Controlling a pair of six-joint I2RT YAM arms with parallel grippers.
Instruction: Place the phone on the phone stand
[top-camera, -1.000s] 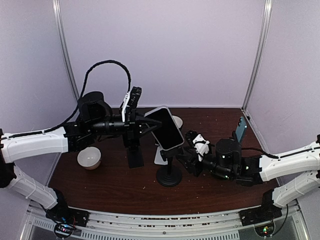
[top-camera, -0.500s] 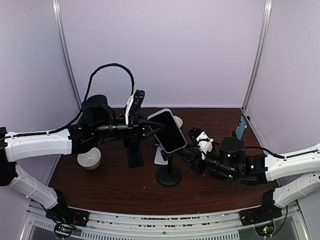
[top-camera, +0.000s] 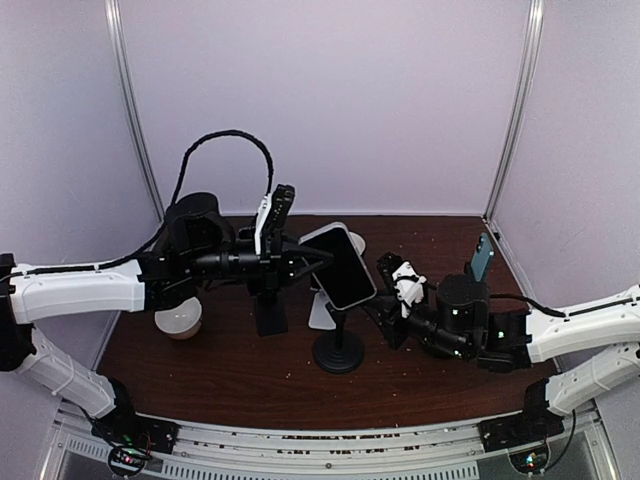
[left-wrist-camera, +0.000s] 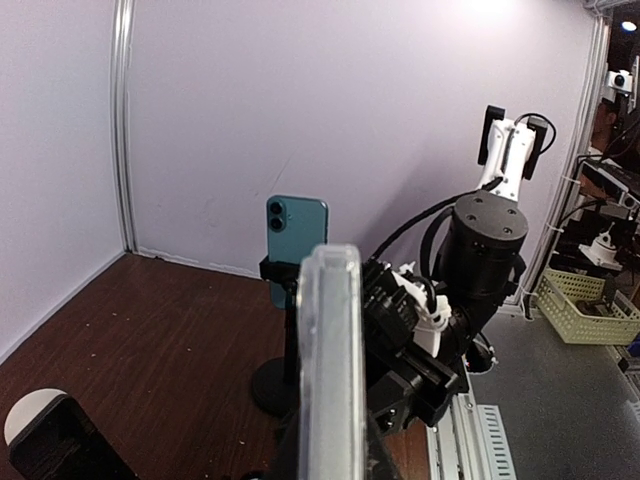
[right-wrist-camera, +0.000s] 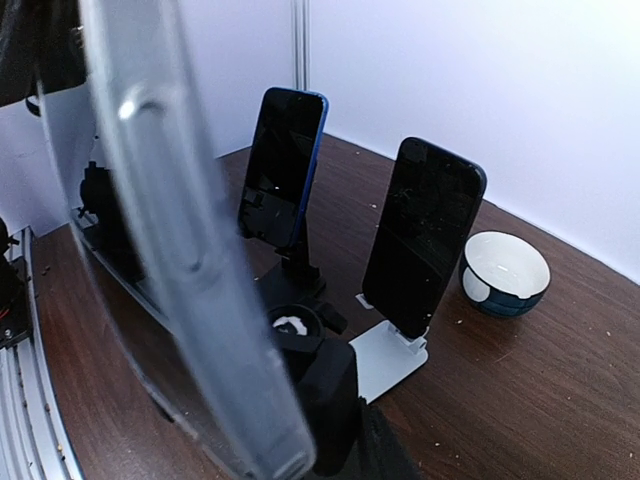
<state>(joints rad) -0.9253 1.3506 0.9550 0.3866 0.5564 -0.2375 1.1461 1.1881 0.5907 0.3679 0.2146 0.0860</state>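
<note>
The left end effector (top-camera: 303, 258) is pinching the phone (top-camera: 342, 266) over the phone stand (top-camera: 338, 350); the right end effector (top-camera: 378, 306) is hovering beside it, its opening impossible to tell.

There are four phones (top-camera: 340, 265); four phone stands (top-camera: 338, 352); two small bowls (top-camera: 180, 321); and two robot arms (top-camera: 80, 288).

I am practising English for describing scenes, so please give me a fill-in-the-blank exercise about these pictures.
The ___ arm's fingers hold the phone in the clear case. The stand just under it has a round ___ base. In the right wrist view, near the bowl, a second phone leans on a second stand, coloured ___.
Missing words: left, black, white.
</note>
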